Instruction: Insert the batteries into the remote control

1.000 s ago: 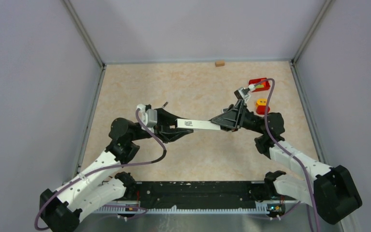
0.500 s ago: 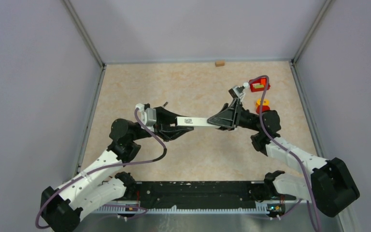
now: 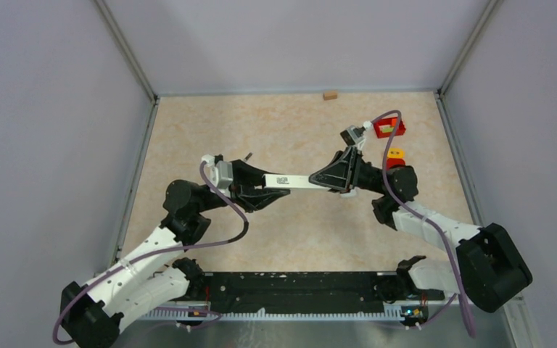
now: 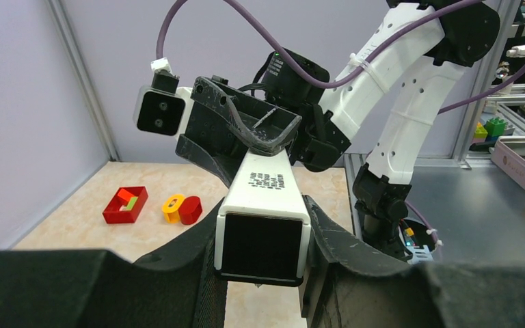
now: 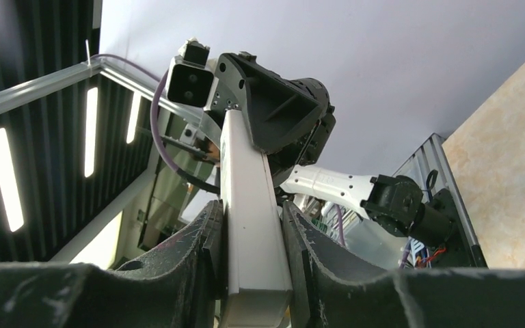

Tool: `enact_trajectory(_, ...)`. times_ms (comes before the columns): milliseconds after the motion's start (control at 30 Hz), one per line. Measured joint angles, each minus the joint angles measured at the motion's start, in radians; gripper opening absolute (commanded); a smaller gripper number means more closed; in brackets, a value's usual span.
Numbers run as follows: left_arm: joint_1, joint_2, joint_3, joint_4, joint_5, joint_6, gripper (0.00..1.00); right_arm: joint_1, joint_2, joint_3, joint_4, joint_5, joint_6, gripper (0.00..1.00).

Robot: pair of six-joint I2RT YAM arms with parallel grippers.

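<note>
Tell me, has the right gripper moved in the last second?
Yes. The right gripper has shifted left along the white bar, away from the red box.

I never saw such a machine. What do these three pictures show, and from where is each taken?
Two robot arms stand at the near edge of a table. One picture comes from a fixed camera above and behind them; the other two come from cameras on the wrists. Each arm ends in a two-finger grasping part, called the end effector. The left end effector and the right end effector each grip one end of a long white bar with a small label, holding it above the table. On the table lie a red box and a yellow and red piece; a small brown block sits at the far edge.
</note>
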Motion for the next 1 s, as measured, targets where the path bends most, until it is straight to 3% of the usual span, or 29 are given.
enact_trajectory(133,-0.002,-0.026,0.0,-0.056,-0.019,0.008,0.0,-0.006,0.023,-0.011,0.045,-0.012,0.018,0.22)
enact_trajectory(567,-0.002,-0.063,0.0,-0.203,-0.082,0.045,0.0,-0.047,0.035,-0.06,-0.007,-0.024,-0.031,0.52)
enact_trajectory(900,-0.001,-0.076,0.0,-0.23,-0.1,0.087,0.0,-0.059,-0.024,-0.066,-0.175,-0.013,-0.14,0.5)
enact_trajectory(1000,-0.001,-0.088,0.0,-0.275,-0.107,0.117,0.0,-0.059,-0.066,-0.063,-0.296,-0.002,-0.207,0.5)
